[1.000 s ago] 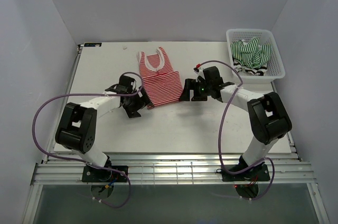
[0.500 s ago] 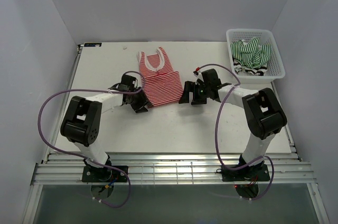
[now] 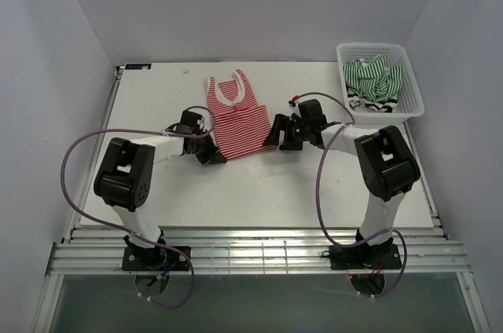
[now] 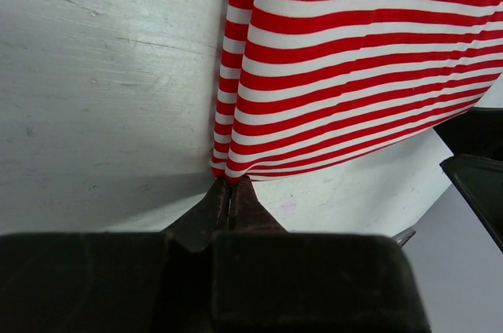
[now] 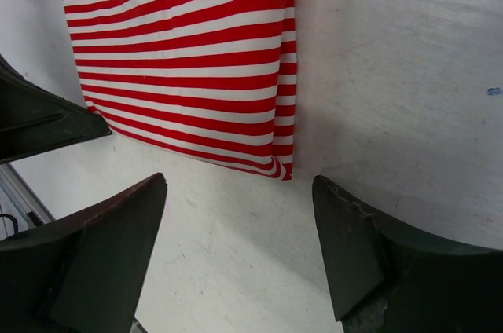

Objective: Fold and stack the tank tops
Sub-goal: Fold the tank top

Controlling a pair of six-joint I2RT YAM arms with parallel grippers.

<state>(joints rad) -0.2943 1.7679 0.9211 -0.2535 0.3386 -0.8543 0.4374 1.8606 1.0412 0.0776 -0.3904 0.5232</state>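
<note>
Item: my left gripper (image 4: pixel 229 193), fingers pressed together, pinching the near left hem corner of the red-and-white tank top (image 3: pixel 236 117). Item: my right gripper (image 5: pixel 238 184), fingers spread wide, poised at the near right hem corner, with the cloth between but not touching either finger. The red-and-white tank top lies flat on the white table (image 3: pixel 157 97), mid-table, neck towards the far wall. Item: green-and-white tank top (image 3: pixel 373 75), crumpled in the white lattice basket (image 3: pixel 413 93) at the far right corner. Item: black-and-white tank top (image 3: pixel 369 103), in the same basket, partly under the green one.
</note>
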